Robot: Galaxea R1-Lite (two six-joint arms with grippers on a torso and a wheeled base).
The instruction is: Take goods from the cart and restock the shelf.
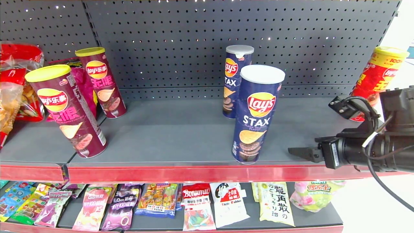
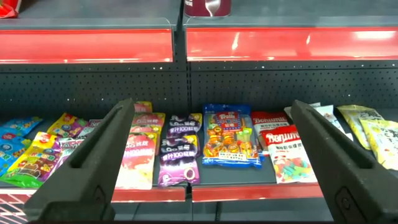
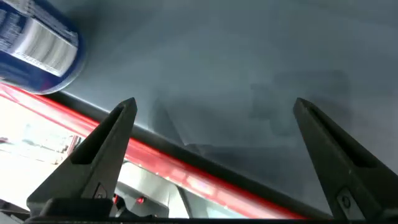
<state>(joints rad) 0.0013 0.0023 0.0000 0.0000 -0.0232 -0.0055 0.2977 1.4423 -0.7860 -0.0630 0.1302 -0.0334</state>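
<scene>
At shelf front edge, near blue can: my right end effector released, empty. Left wrist view: left end effector released, facing snack packs.

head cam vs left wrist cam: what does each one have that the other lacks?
Head view: two blue cans, red can, right hand at the edge of the upper shelf. Left wrist view: left hand, open, facing the lower shelf. Both: snack bags on the lower shelf, the red shelf lip, and the front maroon can, just its base in the wrist view.
</scene>
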